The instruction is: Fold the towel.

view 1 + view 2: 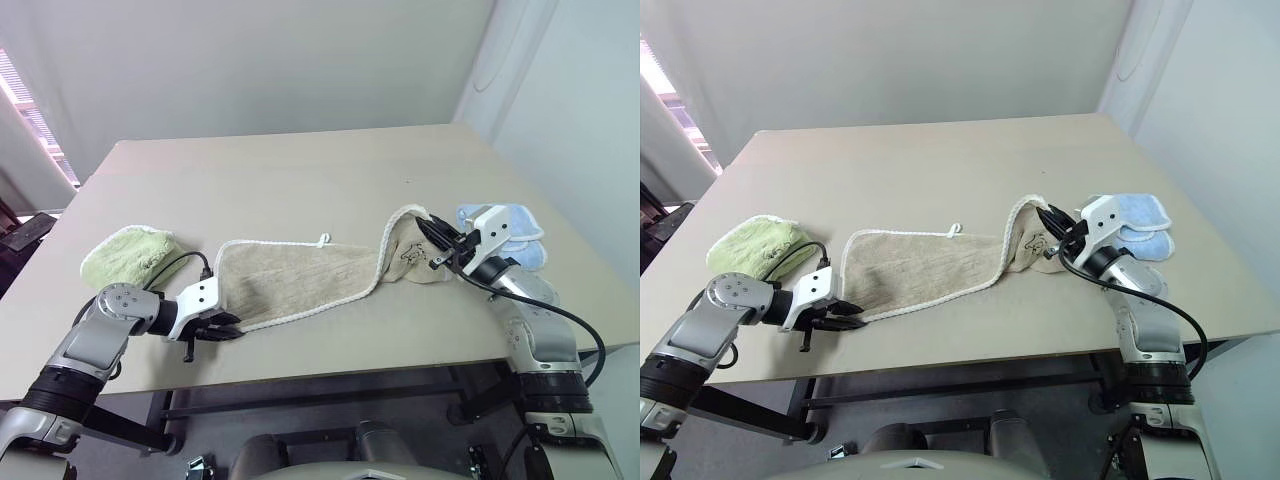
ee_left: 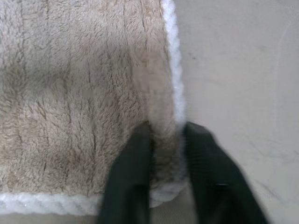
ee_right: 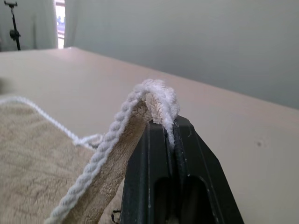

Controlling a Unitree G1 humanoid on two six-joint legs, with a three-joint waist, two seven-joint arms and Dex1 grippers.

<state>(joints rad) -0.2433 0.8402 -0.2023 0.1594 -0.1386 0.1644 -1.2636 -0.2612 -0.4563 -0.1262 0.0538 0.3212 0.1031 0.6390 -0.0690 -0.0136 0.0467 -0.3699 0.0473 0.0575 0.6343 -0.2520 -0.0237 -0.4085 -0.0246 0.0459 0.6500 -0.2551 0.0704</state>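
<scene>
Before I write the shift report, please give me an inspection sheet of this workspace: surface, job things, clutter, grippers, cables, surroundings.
Surface: beige table, far half bare.
Job's things: tan towel spread flat, its right end lifted off the table.
Clutter: green folded towel at left; blue folded towel at right.
Grippers: left gripper closing on the towel's near left corner; right gripper shut on the raised corded edge.
Cables: black cable on left wrist; black cable along right arm.
Surroundings: pale walls.

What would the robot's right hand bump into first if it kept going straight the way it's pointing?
Probably nothing solid soon. The right hand, shut on a raised corner of the towel, points about level, leftward and away across the table. Beyond the cloth the way looks free, though depth is hard to judge.
</scene>
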